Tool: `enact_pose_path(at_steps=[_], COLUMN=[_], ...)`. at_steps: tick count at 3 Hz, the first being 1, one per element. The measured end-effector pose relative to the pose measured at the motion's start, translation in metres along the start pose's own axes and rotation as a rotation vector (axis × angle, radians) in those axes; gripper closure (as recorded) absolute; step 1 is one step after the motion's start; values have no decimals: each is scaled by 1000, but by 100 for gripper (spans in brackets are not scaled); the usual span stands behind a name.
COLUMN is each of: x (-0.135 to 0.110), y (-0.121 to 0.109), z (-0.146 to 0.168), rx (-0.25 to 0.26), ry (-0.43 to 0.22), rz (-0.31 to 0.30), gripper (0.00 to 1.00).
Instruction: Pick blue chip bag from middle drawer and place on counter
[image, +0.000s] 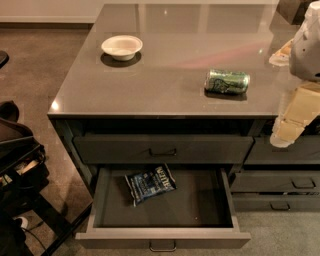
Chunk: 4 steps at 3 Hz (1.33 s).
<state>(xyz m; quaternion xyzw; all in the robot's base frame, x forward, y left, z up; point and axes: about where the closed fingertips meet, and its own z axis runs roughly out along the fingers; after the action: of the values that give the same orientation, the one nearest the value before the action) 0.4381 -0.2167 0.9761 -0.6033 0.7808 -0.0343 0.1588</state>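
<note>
The blue chip bag (150, 184) lies flat in the open middle drawer (162, 236), towards the back left of its dark interior. The drawer is pulled out far below the counter (170, 85). My gripper (283, 136) hangs at the right edge of the view, in front of the counter's front right edge. It is above and well to the right of the bag, apart from it, with nothing seen in it.
A green soda can (226, 81) lies on its side on the counter's right part. A white bowl (121, 47) stands at the back left. The top drawer (162, 149) is closed. Narrower drawers (295, 182) are at the right. Dark gear (17, 160) stands on the floor at the left.
</note>
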Motion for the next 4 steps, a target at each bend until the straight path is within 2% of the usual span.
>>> enact_pose_path(at_steps=[2, 3, 4], x=[-1, -12, -13], y=[1, 31, 71], z=[-1, 0, 53], rx=[13, 42, -4], ry=[-19, -110, -253], rz=[-1, -25, 46], gripper=[0, 0, 0])
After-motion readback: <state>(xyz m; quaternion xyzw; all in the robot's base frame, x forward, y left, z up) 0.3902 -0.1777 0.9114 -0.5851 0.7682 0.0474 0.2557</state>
